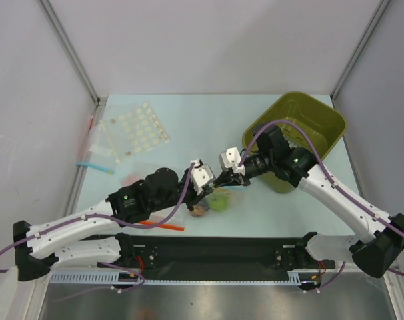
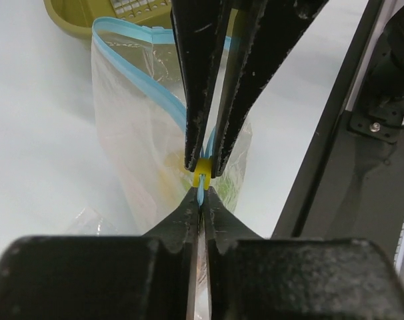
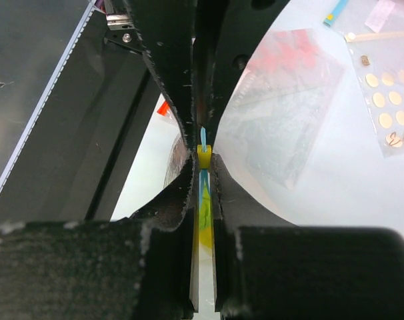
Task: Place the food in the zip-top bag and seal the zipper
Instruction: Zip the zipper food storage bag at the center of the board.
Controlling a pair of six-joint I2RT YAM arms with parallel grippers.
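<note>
The zip-top bag (image 1: 214,202) hangs between my two grippers at the table's middle. Through its plastic show the green fruit (image 1: 221,201) and the dark red fruit (image 1: 201,210); the yellow fruit is not clear from above. My left gripper (image 2: 202,195) is shut on the light blue zipper (image 2: 149,83) at the bag's edge. My right gripper (image 3: 203,165) faces it tip to tip, shut on the zipper's small yellow slider (image 3: 204,157). Green and yellow (image 3: 205,207) show between its fingers. From above, the left gripper (image 1: 211,191) and the right gripper (image 1: 221,181) nearly touch.
An olive-green bin (image 1: 322,123) stands at the back right, behind the right arm. A clear bag with white dots (image 1: 139,130) lies at the back left, with a blue strip (image 1: 95,165) beside it. A red-orange strip (image 1: 165,226) lies under the left arm.
</note>
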